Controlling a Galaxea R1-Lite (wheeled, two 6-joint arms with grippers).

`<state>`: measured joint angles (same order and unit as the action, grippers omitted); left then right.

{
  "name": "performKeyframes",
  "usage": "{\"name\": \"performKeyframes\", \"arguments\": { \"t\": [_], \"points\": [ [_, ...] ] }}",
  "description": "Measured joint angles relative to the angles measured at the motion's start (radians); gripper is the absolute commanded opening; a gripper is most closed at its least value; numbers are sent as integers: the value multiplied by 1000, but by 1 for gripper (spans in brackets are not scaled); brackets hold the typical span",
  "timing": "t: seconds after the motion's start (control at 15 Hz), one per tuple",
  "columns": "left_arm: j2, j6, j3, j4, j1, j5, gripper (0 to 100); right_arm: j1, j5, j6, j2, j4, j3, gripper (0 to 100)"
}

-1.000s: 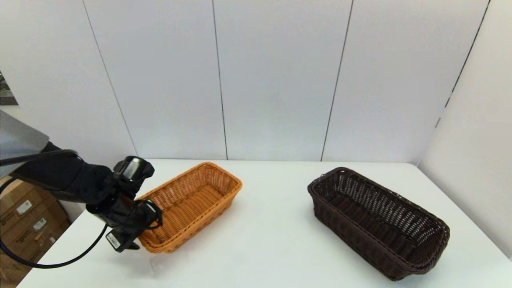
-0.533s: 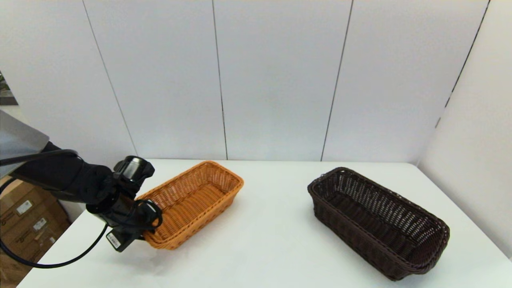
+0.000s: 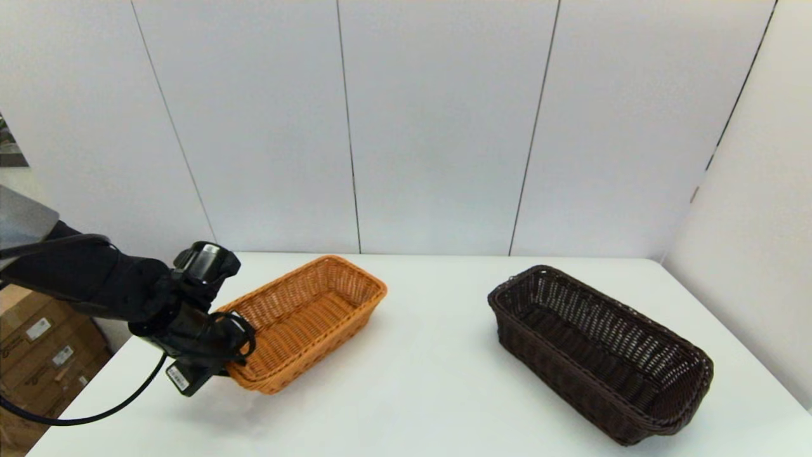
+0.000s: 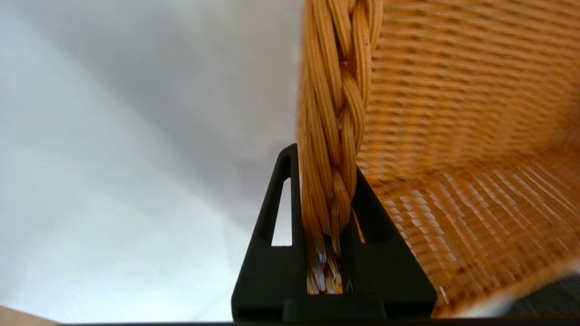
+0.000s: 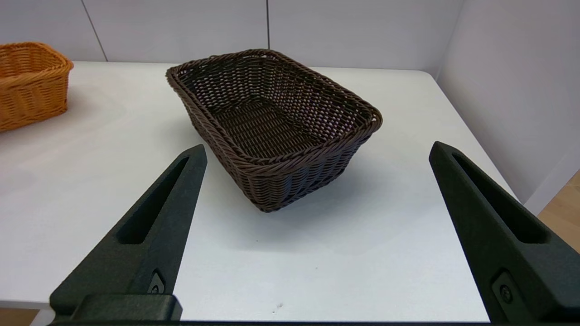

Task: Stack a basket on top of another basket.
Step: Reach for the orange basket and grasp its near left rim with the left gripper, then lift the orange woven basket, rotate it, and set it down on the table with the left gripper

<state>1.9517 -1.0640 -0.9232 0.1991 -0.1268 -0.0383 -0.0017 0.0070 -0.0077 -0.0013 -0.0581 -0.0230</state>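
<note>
Left gripper (image 4: 327,181) is clamped tight on the braided rim of the tan basket (image 3: 311,317), at its near short end, that end tipped up off the table (image 3: 431,387). Its long axis runs from the gripper away toward the back wall and rightward. The dark basket (image 3: 596,349) sits well right of it, angled near-right to far-left. Right gripper (image 5: 317,181) hangs spread wide, short of the dark basket.

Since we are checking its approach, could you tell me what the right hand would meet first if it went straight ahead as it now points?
Most likely the dark brown wicker basket: its near end wall lies ahead, between the open fingers of the right hand. Only bare white table lies before it, though depth is unclear.
</note>
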Motion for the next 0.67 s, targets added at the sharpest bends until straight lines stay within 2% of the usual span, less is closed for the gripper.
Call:
{"name": "performKeyframes", "arguments": {
  "t": [0.4, 0.67],
  "points": [
    [-101, 14, 6, -17, 1, -151, 0, 0, 0, 0, 0, 0, 0, 100],
    [-150, 81, 20, -17, 1, -228, 0, 0, 0, 0, 0, 0, 0, 100]
  ]
}}
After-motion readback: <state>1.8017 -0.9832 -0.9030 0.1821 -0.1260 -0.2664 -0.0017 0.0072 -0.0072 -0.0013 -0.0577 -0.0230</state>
